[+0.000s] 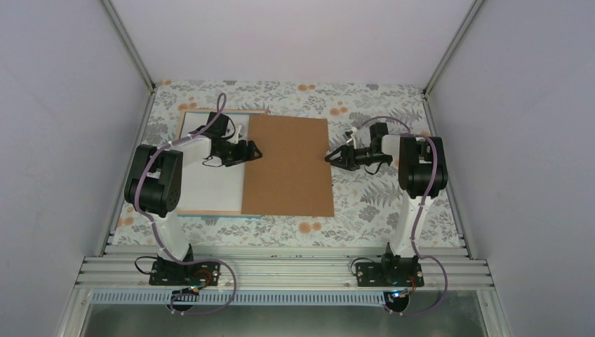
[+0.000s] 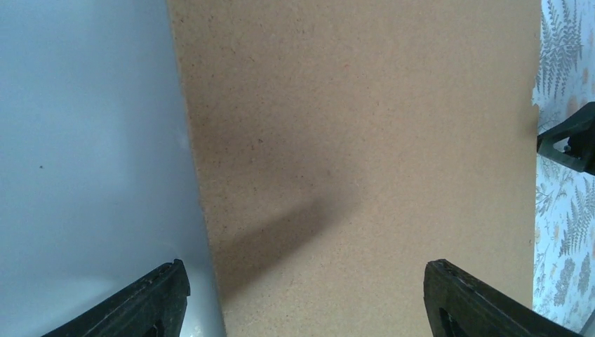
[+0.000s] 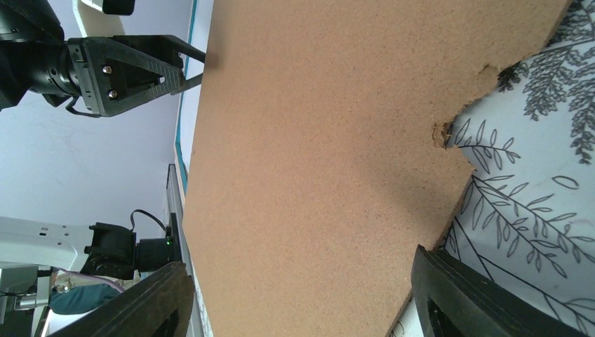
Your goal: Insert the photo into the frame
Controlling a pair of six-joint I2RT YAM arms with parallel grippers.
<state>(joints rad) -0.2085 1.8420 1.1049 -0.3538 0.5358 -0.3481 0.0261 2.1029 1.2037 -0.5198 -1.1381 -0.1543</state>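
The frame [image 1: 223, 111] lies flat at the left of the table, with light wood edges and a teal strip along its near side. A white sheet [image 1: 210, 186] fills its visible part. A plain brown board [image 1: 288, 165] lies over the frame's right side and reaches to the table's middle. The photo is out of view. My left gripper [image 1: 254, 151] is open and empty over the board's left edge [image 2: 193, 154]. My right gripper [image 1: 330, 159] is open and empty at the board's right edge, the edge between its fingers [image 3: 484, 295]. The teal frame edge [image 3: 189, 49] shows past the board.
The table is covered by a floral cloth [image 1: 379, 203]. The board's right edge has a chipped notch [image 3: 449, 133]. White walls and metal posts close in the left, right and back. A metal rail [image 1: 281, 270] runs along the near edge with both arm bases.
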